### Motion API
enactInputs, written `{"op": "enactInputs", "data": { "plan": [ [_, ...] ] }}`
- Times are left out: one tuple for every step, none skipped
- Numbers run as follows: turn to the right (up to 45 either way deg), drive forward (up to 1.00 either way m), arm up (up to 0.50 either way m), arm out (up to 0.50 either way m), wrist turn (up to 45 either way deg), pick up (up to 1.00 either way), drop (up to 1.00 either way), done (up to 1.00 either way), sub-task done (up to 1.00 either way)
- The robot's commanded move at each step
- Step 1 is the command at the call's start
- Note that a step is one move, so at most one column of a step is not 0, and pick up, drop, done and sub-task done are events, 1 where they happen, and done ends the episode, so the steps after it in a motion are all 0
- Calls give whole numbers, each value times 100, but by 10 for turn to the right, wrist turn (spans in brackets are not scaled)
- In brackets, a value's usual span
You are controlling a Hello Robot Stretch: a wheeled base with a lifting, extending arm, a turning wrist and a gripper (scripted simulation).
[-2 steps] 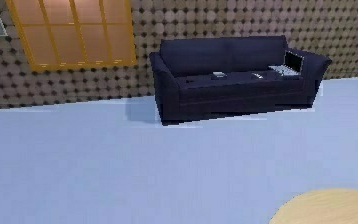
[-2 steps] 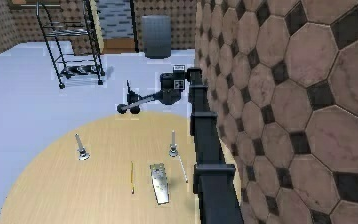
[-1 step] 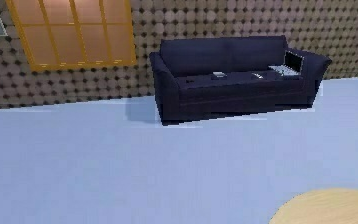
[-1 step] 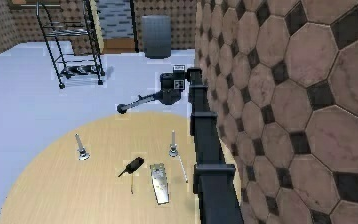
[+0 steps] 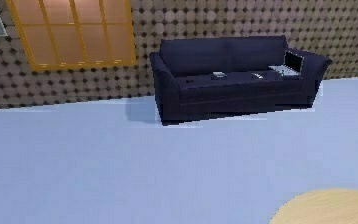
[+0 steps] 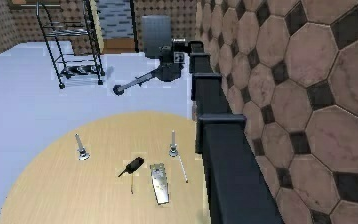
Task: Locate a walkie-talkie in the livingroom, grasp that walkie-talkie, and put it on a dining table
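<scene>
Forward view: well beyond the round wooden counter point(image 5: 332, 205) and off to its left, an orange-framed window point(image 5: 72, 32) is set in the patterned wall. Across the bare blue floor from the counter stands a dark blue sofa point(image 5: 237, 85), pushed back against that wall. Four small things lie loose on its seat, as if left there after use: a dark thing, a grey slab point(image 5: 218, 75), a whitish bar point(image 5: 257, 76) and an open laptop point(image 5: 290, 66).

In the arm side view, a wire shelf cart point(image 6: 72, 45) is parked past the counter's far left edge. The fingers point(image 6: 130, 84) reach out beyond the counter's far edge with only bare floor behind their tips, so they carry nothing. How they are set I cannot tell.

On the counter, from the left:
- a small upright shaker-like piece point(image 6: 80, 151)
- a black thing with a thin stalk point(image 6: 133, 165)
- a flat silver slab point(image 6: 160, 186)
- a second upright piece point(image 6: 172, 148)
- a thin rod point(image 6: 183, 171)

The black thing's shape suits a walkie-talkie, and I judge it the likeliest one. It lies flat near the counter's middle. The dark thing on the sofa is the other candidate, but it is too small to tell.

The arm point(image 6: 219, 150) runs along the counter's right edge, close beside the tiled wall point(image 6: 307, 90). That line probably keeps it from sweeping the tableware.
</scene>
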Motion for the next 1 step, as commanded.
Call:
{"op": "enactInputs", "data": {
  "plan": [
    [0,0,0,-8,0,0,0,0,0]
  ]
}}
